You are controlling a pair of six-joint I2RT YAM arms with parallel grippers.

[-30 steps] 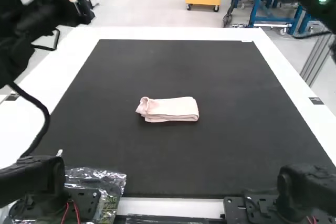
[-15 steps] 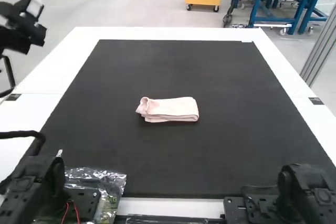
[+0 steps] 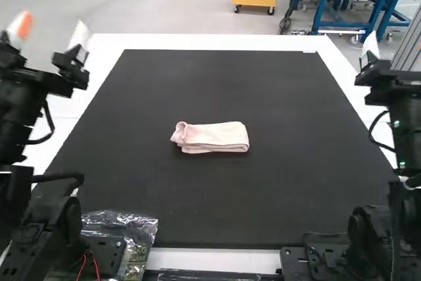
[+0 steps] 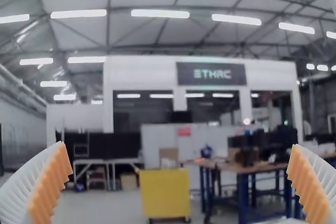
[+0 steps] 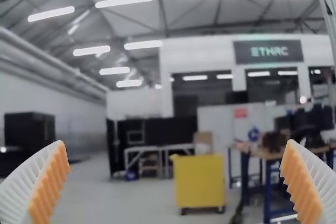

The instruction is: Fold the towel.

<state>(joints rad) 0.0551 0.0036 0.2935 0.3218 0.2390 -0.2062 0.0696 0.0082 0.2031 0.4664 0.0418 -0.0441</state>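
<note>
So the towel (image 3: 210, 137) is sitting pretty much dead centre in the high view, folded up into a neat little pale pink bundle that's longer side to side, with layers stacked up and the left end a bit rumpled and curled. It's flat on the big dark mat (image 3: 263, 195), which has the white table (image 3: 217, 41) showing around it. The left gripper (image 3: 52, 19) is at the upper left of the frame, and the right gripper (image 3: 388, 78) is over at the right edge, upper half, both well apart from the towel. Going by the wrist views, both have their white ribbed fingers spread wide, orange pads (image 4: 51, 184) facing each other. Oh, and some crinkly see-through plastic (image 3: 122, 222) is down at the lower left.
</note>
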